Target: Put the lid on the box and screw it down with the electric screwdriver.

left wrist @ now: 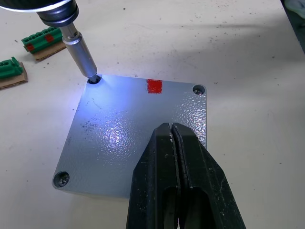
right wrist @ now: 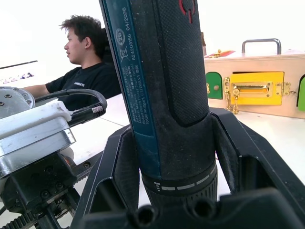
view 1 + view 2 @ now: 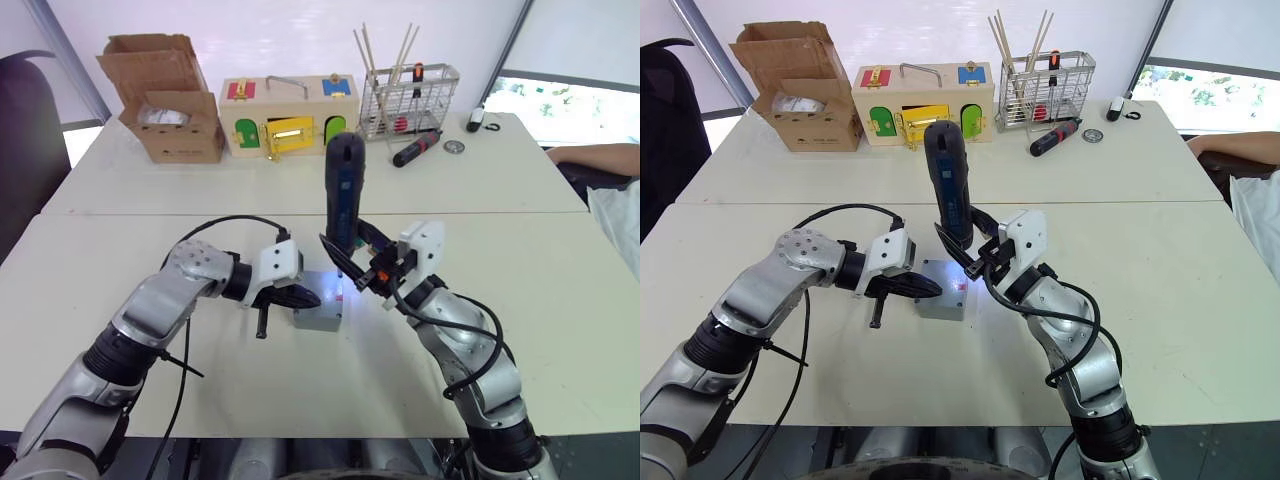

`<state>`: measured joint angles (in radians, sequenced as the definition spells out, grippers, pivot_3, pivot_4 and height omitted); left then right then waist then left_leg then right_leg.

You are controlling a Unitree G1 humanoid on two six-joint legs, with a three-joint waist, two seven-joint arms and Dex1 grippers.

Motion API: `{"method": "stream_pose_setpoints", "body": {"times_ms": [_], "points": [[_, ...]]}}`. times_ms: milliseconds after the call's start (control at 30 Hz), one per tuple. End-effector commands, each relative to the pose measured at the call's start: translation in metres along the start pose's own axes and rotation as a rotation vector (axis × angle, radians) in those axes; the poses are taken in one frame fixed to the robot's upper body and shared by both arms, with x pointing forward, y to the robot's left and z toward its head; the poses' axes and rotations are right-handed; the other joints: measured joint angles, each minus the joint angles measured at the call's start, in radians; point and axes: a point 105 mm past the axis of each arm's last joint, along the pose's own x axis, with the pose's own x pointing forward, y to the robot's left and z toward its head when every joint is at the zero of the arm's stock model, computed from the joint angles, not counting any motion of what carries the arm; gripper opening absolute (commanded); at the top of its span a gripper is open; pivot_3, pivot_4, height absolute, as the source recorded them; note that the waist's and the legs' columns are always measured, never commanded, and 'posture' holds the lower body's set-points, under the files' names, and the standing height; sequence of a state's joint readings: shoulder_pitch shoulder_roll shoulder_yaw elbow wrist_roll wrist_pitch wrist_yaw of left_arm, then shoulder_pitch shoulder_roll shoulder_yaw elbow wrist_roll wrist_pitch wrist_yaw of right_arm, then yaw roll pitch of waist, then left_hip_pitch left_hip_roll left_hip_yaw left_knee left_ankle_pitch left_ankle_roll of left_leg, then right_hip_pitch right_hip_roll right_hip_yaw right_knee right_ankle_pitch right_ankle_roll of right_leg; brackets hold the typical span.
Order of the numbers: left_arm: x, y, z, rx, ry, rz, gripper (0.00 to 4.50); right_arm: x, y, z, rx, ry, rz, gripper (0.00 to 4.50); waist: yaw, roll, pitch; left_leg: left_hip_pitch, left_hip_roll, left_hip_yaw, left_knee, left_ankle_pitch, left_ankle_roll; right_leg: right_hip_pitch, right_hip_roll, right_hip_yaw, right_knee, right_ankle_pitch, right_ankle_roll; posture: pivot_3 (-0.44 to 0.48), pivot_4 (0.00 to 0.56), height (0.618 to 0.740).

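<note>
Head views: the box (image 3: 322, 313) sits mid-table with the lid (image 1: 138, 138) already on it. The right gripper (image 3: 352, 262) clamps the electric screwdriver (image 3: 344, 195) upright from the box's 1 o'clock; the tool looks top-heavy, so a grip low on the barrel suits it. The left gripper (image 3: 300, 296), jaws pressed together, rests on the lid from 9 o'clock. The table (image 3: 560, 300) is bare from 3 to 6 o'clock — open room.

Left wrist view: the bit stands in the lid's corner hole; the glossy lid looks stiff and slippery — press down, don't pinch.

Right wrist view: the jaws hug the rubbery barrel.
</note>
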<state>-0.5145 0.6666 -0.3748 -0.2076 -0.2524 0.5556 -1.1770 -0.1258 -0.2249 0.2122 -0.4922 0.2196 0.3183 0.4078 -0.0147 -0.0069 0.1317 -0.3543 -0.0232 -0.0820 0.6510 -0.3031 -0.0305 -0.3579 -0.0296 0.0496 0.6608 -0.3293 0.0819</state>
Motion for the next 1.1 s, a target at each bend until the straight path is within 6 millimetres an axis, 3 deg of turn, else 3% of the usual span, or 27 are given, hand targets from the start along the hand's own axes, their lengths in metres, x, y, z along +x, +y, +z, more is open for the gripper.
{"method": "stream_pose_setpoints", "body": {"times_ms": [33,800,1100], "points": [[0.006,-0.003,-0.024,-0.064,0.081,-0.008,0.00,-0.008,0.004,-0.046,0.070,0.175,0.001,1.95,0.000,0.000,0.000,0.000,0.000,0.000,0.000,0.000,0.000,0.000,0.000,0.000,0.000,0.000,0.000,0.000,0.150,0.740],[0.008,-0.004,-0.027,-0.074,0.083,-0.004,0.00,-0.013,0.004,-0.056,0.111,0.197,-0.029,1.95,0.001,0.000,-0.002,0.000,0.000,-0.002,-0.004,0.000,0.000,0.001,-0.001,0.000,-0.007,0.000,-0.001,0.000,0.150,0.740],[0.007,-0.006,-0.030,-0.080,0.091,-0.002,0.00,-0.024,0.003,-0.067,0.061,0.245,-0.008,1.95,0.001,0.000,-0.008,0.000,0.000,-0.002,-0.006,0.000,0.000,0.001,-0.001,-0.001,-0.010,0.000,-0.001,0.000,0.150,0.740]]}}
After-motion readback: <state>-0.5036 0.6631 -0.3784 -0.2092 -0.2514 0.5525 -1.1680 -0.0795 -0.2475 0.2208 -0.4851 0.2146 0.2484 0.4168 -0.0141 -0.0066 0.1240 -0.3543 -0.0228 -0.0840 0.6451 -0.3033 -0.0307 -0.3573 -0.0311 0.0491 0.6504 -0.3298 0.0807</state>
